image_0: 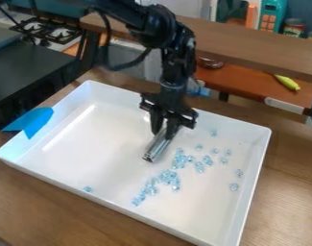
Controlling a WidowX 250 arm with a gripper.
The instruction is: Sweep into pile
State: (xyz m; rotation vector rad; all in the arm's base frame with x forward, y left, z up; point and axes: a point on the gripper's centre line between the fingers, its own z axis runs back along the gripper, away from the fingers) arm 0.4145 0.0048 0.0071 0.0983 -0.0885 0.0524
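A silvery tube was pinched in the claw, slanted down toward the tray floor, presumably so that its length could be used as a sweeping edge. Most of the blue beads were strewn below and to the right of the claw in view; a lone bead was seen well to its lower left. The tray's raised walls were likely meant to keep pieces contained. A tighter pile was judged to be needed, with outliers brought in.
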